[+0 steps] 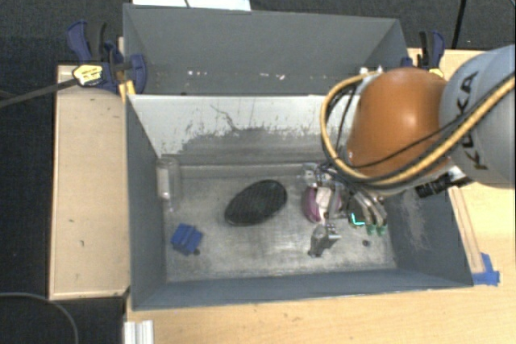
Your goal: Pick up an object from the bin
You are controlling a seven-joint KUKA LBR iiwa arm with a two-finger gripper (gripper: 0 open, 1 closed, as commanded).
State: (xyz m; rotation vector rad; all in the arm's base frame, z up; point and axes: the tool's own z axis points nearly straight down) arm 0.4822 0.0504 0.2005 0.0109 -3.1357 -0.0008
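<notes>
My gripper (326,240) is low over the right half of the bin floor, under the arm's orange cover. A small purple-and-white thing (312,204) lies right beside it on the left, partly hidden by the gripper body. I cannot make out whether the two touch. A black oval mesh-textured thing (255,202) lies in the middle of the floor, a short way left of the gripper.
A small blue block (186,238) sits near the front left corner. A clear tube-like thing (165,179) stands against the left wall. A small green piece (364,224) shows under the arm on the right. The arm covers the bin's right side.
</notes>
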